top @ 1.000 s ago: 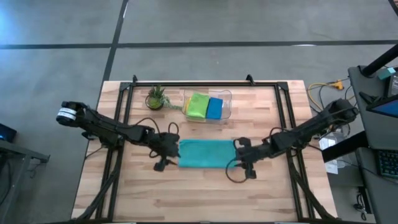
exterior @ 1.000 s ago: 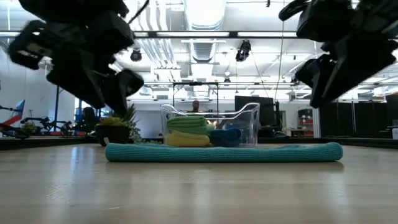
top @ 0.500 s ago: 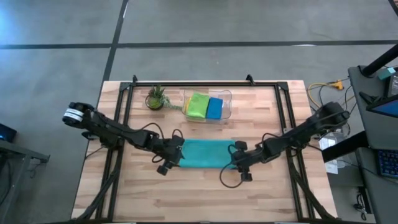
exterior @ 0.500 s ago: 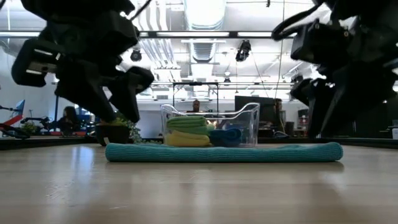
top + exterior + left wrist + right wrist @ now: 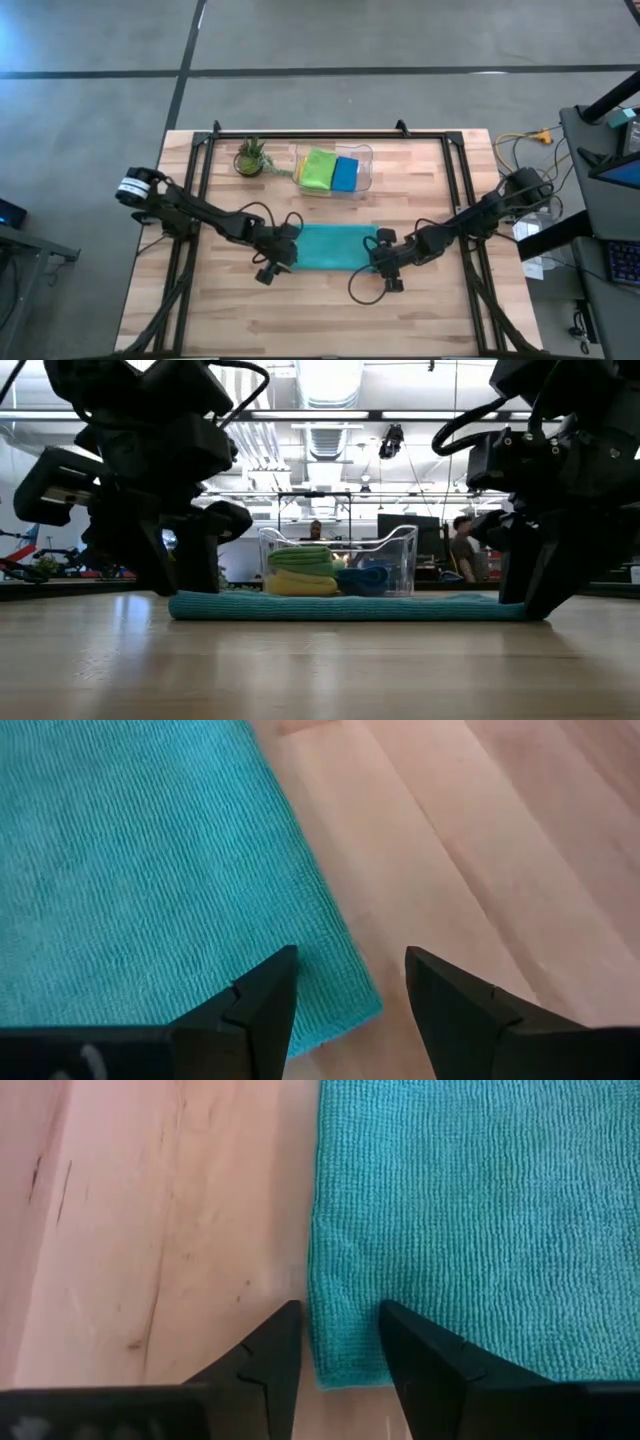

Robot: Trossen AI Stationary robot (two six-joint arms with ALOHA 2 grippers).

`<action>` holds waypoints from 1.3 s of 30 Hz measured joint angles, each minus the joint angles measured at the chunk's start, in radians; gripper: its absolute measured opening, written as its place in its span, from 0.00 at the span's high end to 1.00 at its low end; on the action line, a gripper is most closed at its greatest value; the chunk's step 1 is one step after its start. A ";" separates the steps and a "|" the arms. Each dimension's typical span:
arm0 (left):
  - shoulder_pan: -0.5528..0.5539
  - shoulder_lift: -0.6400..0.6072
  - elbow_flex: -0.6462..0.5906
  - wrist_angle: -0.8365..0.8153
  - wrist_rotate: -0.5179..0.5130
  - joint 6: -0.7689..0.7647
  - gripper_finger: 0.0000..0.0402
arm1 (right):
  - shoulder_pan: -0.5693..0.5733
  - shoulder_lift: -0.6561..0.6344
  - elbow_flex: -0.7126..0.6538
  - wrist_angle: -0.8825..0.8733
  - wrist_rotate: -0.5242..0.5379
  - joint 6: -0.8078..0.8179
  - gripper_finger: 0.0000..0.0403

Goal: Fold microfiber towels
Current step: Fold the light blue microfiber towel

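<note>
- My left claw [image 5: 345,995] sits low at the left end of the teal towel [image 5: 336,247], its dark wedge-shaped fingers [image 5: 262,1005] apart over the near corner, gripping nothing.
- My right claw [image 5: 340,1345] sits at the other end, fingers likewise apart astride that corner's edge.
- The teal towel lies flat mid-tabletop [image 5: 300,320], a long rectangle with a fine looped, nubby weave.
- The pale wood planks show grain and dark streaks.
- Behind, a clear plastic bin [image 5: 334,171] holds the folded yellow towel [image 5: 300,584], lime green towel [image 5: 319,168] and blue towel [image 5: 345,174].
</note>
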 joint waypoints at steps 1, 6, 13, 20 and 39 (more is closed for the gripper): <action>0.000 0.006 0.000 0.003 0.000 -0.005 0.57 | 0.000 -0.001 0.000 -0.001 0.000 0.000 0.67; -0.001 0.038 0.000 0.003 -0.036 -0.029 0.57 | -0.001 -0.009 -0.002 -0.009 -0.003 -0.001 0.69; -0.003 0.059 0.003 0.007 -0.153 -0.075 0.68 | -0.001 -0.006 -0.001 -0.024 -0.001 0.021 0.76; -0.002 0.042 0.003 -0.028 -0.163 -0.080 0.94 | -0.002 -0.024 -0.002 -0.073 -0.007 0.044 0.90; -0.003 -0.196 -0.009 -0.150 -0.106 -0.160 1.00 | -0.003 -0.245 0.013 -0.127 -0.146 0.170 0.98</action>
